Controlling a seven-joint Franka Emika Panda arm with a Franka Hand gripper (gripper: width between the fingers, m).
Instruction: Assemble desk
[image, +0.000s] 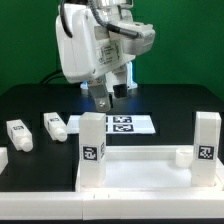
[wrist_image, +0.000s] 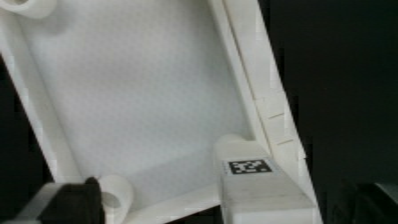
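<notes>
Jaws: seen spread, nothing pinched, raised near the marker board (image: 125, 123)
Desk panel (image: 140, 172): laid on the tabletop (image: 170, 105), two legs (image: 92, 150) stood upright at its corners
Loose legs (image: 18, 135): laid at the exterior view's left

In the exterior view the arm (image: 85, 45) runs off the top edge, and the gripper (image: 106, 96) is clear enough to show its jaws standing open. The marker board (image: 128, 124) is partly covered by the standing leg (image: 92, 150), and its tags cannot be read. A white piece (image: 3, 156) is cut by the exterior view's left edge. In the wrist view the desk panel (wrist_image: 134, 100) overruns the frame, the tag (wrist_image: 247, 168) on a leg (wrist_image: 254, 200) is blurred, and a dark blurred shape (wrist_image: 63, 203) cannot be identified.
</notes>
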